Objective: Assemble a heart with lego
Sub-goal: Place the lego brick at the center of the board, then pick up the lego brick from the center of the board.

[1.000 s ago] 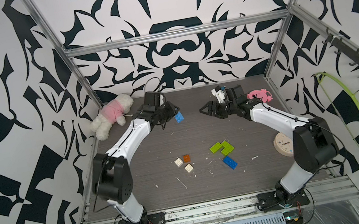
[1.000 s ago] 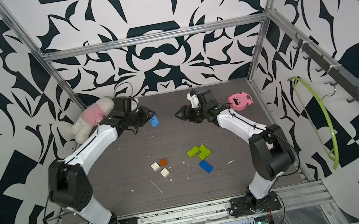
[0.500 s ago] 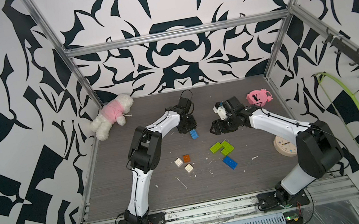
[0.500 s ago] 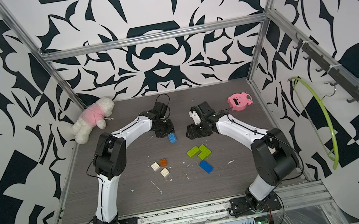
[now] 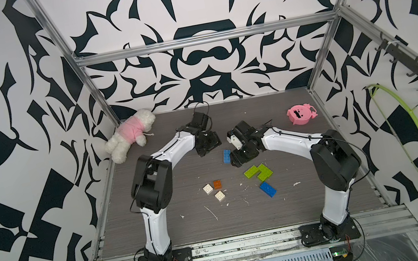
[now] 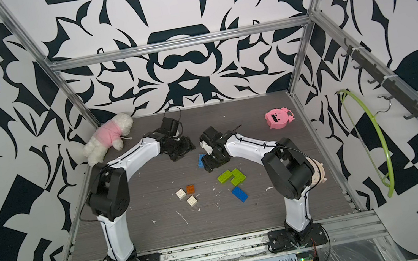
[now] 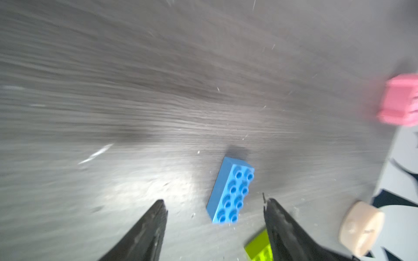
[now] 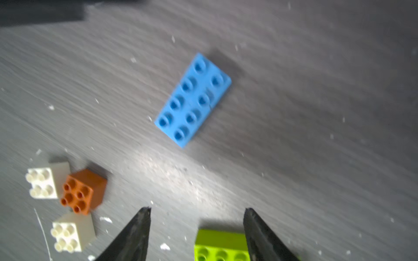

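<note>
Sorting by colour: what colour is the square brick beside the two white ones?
The brick is orange-brown, clearest in the right wrist view.

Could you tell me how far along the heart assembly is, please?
Barely started. Done: at most the two lime-green bricks, which touch; whether they are joined is unclear. In hand: nothing; the left gripper and right gripper are both open, with a blue brick lying between them. Left: that brick, the other blue brick, the orange brick and two white bricks all lie unstacked.
</note>
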Tool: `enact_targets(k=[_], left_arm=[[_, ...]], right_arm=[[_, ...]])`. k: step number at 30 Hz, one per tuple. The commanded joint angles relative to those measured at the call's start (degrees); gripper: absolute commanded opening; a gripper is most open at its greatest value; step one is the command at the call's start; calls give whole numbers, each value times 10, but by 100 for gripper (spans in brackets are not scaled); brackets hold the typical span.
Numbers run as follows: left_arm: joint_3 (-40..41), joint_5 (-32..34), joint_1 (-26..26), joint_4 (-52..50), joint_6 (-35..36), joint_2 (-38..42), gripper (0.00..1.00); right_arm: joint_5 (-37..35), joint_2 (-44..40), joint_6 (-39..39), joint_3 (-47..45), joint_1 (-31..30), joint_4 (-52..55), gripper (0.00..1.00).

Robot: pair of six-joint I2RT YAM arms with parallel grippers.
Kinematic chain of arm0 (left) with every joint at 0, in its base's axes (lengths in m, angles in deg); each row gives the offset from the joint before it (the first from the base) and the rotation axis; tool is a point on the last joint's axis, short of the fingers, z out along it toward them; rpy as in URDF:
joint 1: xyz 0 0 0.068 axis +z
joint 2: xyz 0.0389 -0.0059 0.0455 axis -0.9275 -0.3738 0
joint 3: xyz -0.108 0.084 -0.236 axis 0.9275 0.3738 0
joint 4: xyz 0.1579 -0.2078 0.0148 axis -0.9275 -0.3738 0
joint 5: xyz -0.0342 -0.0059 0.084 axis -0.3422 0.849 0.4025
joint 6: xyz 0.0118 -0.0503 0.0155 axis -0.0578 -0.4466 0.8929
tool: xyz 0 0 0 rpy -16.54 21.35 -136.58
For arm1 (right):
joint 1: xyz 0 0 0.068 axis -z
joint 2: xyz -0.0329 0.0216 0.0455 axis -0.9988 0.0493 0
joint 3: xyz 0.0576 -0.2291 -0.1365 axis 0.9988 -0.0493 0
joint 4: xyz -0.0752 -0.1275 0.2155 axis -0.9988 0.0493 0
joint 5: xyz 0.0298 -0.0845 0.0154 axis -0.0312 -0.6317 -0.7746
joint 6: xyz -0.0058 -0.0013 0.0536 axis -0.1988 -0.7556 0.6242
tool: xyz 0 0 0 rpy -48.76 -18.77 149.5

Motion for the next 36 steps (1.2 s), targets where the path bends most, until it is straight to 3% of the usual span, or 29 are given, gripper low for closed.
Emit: enact_targets(k=[1,8,17,27,31,36], left_arm=[[72,1,44,56,-5,81,72],[199,19,80,100,-1,187,71],[234,9,82,109,8,196,71],[242,10,82,112,17,199,71],[244,10,82,109,22,202,71],[255,16,86,113,25,213,71]], right_arm=[[-25,24,51,45,-3,-24,67],[-54,95,86,111,-7,-22,65],[-41,132,101,150,-18,-17,63],[-64,150,90,175,-22,18,44],[-79,156,79,186,-23,35,40],[-81,153,57,193,-25,43,22]])
